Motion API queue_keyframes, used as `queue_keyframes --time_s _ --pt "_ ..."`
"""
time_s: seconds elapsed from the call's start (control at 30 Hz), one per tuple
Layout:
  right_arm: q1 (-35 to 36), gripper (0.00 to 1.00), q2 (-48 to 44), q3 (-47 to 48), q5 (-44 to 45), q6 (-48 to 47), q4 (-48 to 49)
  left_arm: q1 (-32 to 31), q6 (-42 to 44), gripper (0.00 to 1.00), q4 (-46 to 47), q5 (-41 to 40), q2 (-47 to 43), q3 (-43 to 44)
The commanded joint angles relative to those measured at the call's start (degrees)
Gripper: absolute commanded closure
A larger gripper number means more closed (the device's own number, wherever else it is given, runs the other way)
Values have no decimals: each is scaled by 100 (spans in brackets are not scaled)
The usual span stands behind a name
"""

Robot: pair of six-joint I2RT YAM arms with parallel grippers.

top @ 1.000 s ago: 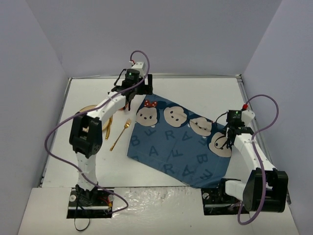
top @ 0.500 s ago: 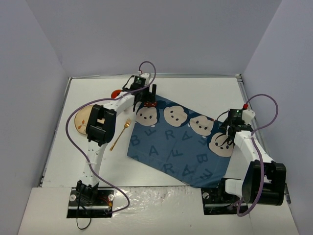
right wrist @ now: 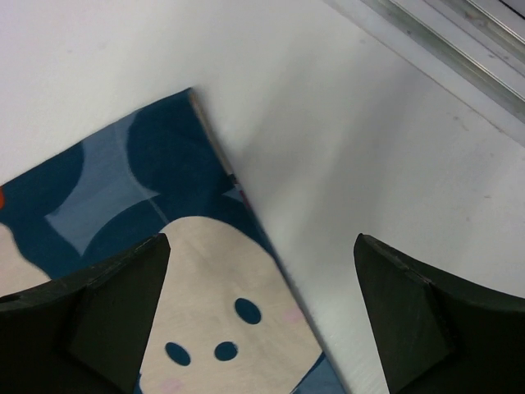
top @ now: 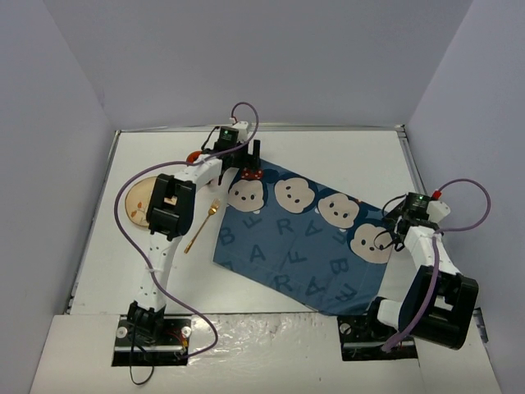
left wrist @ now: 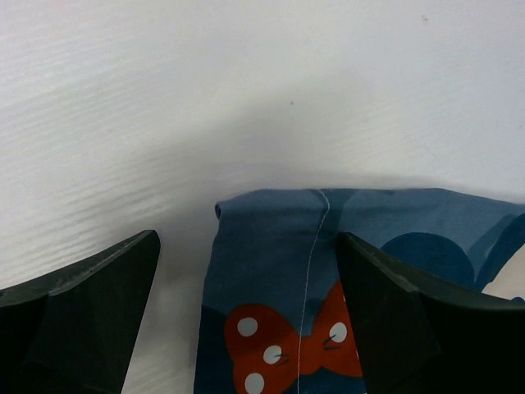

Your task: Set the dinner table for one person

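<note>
Two arms reach over the white desk point(top: 344, 156) in the overhead view. The desk fills the floor between pale lavender-grey walls, and a dark blue cloth point(top: 295, 246) printed with letters and cartoon mouse faces lies askew across its middle. The left arm point(top: 168, 205) stretches to the cloth's far corner, its jaws pointing down over the red bow printed there. The right arm point(top: 426, 254) bends inward, with its jaws at the cloth's right-hand corner. A gold fork point(top: 201, 227) lies on the bare desk just left of the cloth. A tan plate point(top: 135, 201) sits further left, partly behind the left arm. A small red object point(top: 193, 156) shows near that arm's forearm, too hidden to identify.

From the left wrist, the jaws stand wide and hold nothing. Their dark fingers point(left wrist: 74, 312) sit either side of the cloth point(left wrist: 271, 246) corner. The corner's left edge is slightly rolled, a pale stitch line runs down it, and the red bow has white dots. White desk point(left wrist: 246, 82) fills the upper part of the view.

From the right wrist, the jaws are again spread wide and grip nothing. The cloth point(right wrist: 148, 189) edge runs diagonally between the fingers point(right wrist: 90, 320), and a cream face with dark dots is printed beside it. Bare desk point(right wrist: 369, 205) lies to the right, with a metal rail point(right wrist: 459, 41) at the top corner.
</note>
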Motion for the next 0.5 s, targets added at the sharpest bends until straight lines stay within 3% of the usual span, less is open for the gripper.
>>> queue_keyframes --time_s 0.0,0.2,0.47 --pt "-386 8 36 34 -403 105 530 36 187 14 341 470 -60 313" --pt "-397 9 180 211 -634 -31 770 130 59 15 582 607 91 401" --pt "-397 10 570 308 -690 -147 844 124 -71 25 842 1026 51 200"
